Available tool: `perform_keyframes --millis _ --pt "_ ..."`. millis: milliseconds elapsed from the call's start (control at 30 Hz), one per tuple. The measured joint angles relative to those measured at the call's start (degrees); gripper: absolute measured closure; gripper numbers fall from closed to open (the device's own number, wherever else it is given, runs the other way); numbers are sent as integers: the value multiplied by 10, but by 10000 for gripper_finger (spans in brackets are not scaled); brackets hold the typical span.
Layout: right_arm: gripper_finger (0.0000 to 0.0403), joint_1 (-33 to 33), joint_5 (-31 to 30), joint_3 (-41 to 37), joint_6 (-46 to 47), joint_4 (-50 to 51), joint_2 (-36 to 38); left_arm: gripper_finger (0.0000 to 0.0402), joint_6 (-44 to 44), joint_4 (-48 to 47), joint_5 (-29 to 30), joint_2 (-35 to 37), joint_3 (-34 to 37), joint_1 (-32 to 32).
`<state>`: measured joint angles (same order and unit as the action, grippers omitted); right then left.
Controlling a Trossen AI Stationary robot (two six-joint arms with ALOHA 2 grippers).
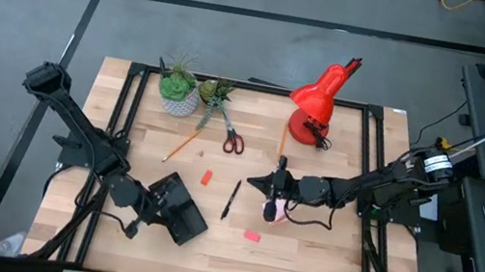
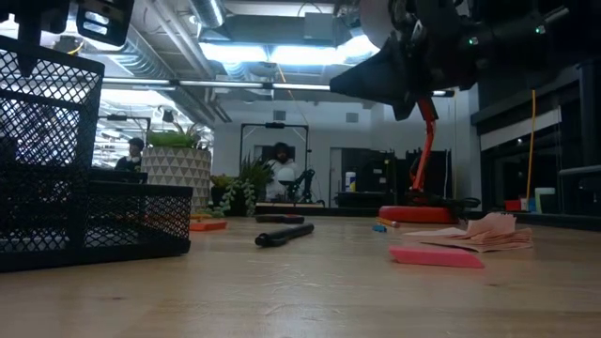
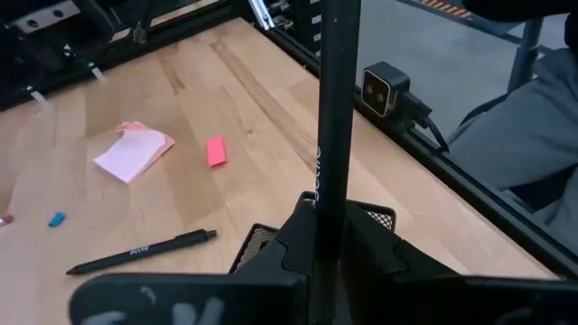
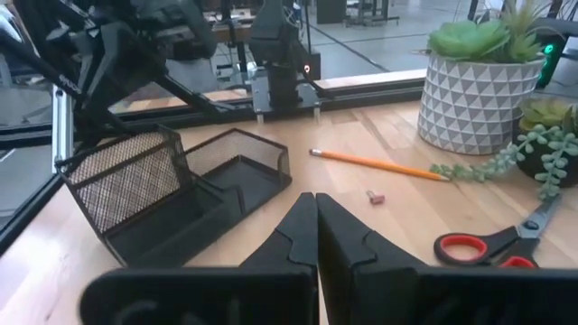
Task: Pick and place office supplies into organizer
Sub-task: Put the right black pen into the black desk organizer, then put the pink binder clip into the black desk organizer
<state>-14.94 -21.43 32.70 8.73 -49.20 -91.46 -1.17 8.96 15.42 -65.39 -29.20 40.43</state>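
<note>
The left gripper (image 1: 143, 221) pinches a black pen (image 3: 334, 126) upright between its fingers, right over the black mesh organizer (image 1: 177, 208) at the table's front-left, so the step in hand looks like dropping that pen into a compartment; the next move probably calls for lowering the pen's tip inside the mesh wall and then letting go. The right gripper (image 1: 276, 184) waits near the table's middle with its fingers pressed together and nothing between them, just beside the pink sticky-note pad (image 1: 279, 210). The organizer is a dark wire-mesh tray with a taller rear section and lower front bins (image 4: 181, 194). Most supplies lie loose: a second black pen (image 1: 231, 199), a pencil (image 1: 181, 147), red-handled scissors (image 1: 231, 138) by the plants, and small red erasers (image 1: 207, 177) and (image 1: 252, 236).
</note>
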Motion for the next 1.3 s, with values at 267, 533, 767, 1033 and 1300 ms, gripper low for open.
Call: perform_keyframes --millis 267,533,767,1033,1300 --pt "402 -10 1 13 -28 1 0 377 12 185 1 0 102 -9" --pt "402 -14 1 25 -47 1 0 377 35 194 -57 0 121 -39" --pt "402 -14 1 25 -51 2 0 377 35 169 -76 -4 121 -44" --pt "402 -14 1 25 -53 2 0 348 34 170 -75 -11 121 -44" --pt "402 -14 1 25 -49 2 0 330 34 171 -75 -10 121 -44"
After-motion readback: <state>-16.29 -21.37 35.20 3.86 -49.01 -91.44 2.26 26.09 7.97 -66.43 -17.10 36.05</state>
